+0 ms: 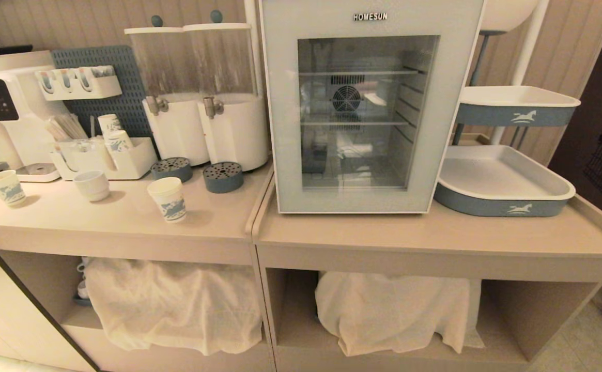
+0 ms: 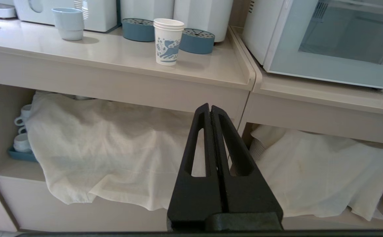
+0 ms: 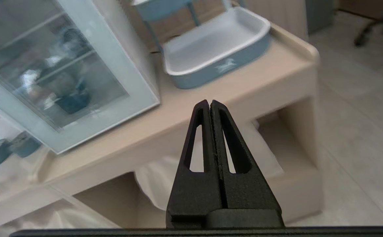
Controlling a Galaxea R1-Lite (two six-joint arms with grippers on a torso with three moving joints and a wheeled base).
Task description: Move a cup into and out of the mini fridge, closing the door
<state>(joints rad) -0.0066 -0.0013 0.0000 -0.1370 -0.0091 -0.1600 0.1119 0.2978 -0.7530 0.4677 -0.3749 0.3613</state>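
Currently I read both pincers closed and empty: left gripper (image 2: 210,108) and right gripper (image 3: 210,103) below the mini fridge (image 1: 363,103); cup (image 1: 168,199) left of it, door (image 1: 355,155) closed

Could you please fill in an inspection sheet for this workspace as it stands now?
Surface: two beige counters side by side, cloth-draped shelves below.
Job's things: cup upright left of the fridge; door closed.
Clutter: mug, second paper cup, two dispensers, trays.
Grippers: left pincer shut, empty, low before the shelves; right pincer shut, empty, before the counter's right end.
Cables: nothing seen.
Surroundings: panelled wall, tiled floor.
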